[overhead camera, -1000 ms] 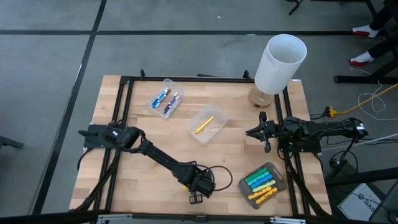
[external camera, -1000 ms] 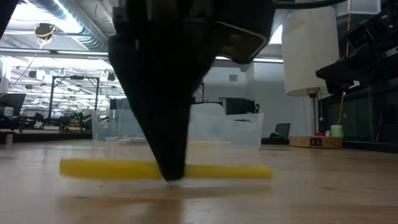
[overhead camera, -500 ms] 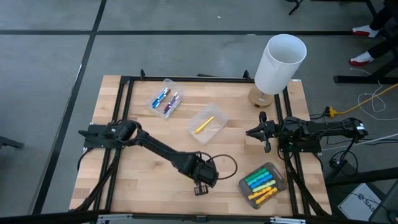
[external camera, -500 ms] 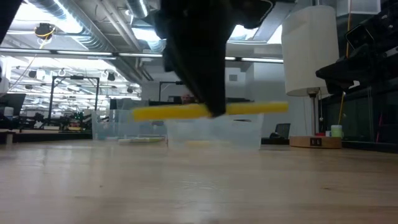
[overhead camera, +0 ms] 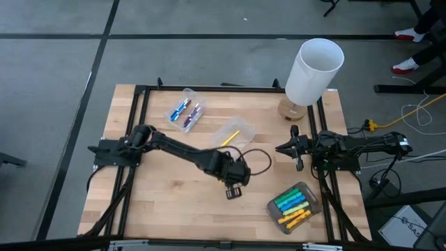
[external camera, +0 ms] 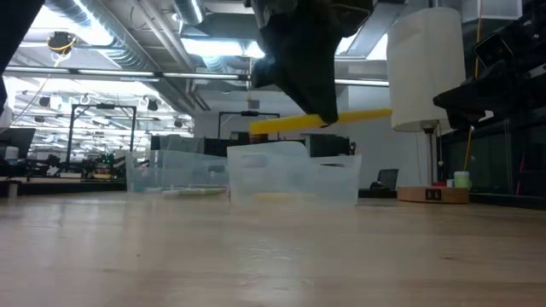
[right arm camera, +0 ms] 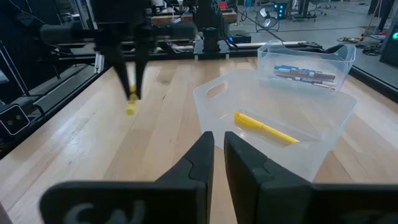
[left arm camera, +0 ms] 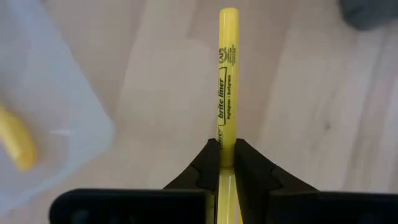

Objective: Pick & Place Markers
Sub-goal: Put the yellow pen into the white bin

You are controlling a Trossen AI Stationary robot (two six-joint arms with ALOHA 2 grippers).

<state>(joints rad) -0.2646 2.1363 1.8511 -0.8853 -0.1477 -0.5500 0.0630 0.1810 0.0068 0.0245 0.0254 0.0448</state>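
My left gripper (overhead camera: pixel 233 189) hangs over the middle of the table, shut on a yellow marker (external camera: pixel 341 118), just near of the central clear tub (overhead camera: pixel 240 131). That tub holds one yellow marker (overhead camera: pixel 228 139) lying on its floor. A far-left tub (overhead camera: pixel 185 110) holds blue and purple markers. A near-right tub (overhead camera: pixel 294 206) holds several green, blue and yellow markers. My right gripper (overhead camera: pixel 288 148) waits at the table's right edge, shut and holding nothing. My left gripper pinches the yellow marker's barrel (left arm camera: pixel 227 134) between its two fingers, about midway along it as the low view shows. The fingers (left arm camera: pixel 208 163) come from above, slanting down, and lie across the marker. It hangs nearly level, lifted clear of the table, higher than the tub's rim.
A tall white cylinder (overhead camera: pixel 315 70) on a round wooden base stands at the far right corner. A black frame (overhead camera: pixel 139 132) runs along the table's edges. Bare wood lies between the tubs and along the near edge.
My left gripper has risen and gone toward the far edge and a little right, toward the central tub, staying shut. The yellow marker, which lay on the table a second ago, is now lifted clear and carried along nearly level.
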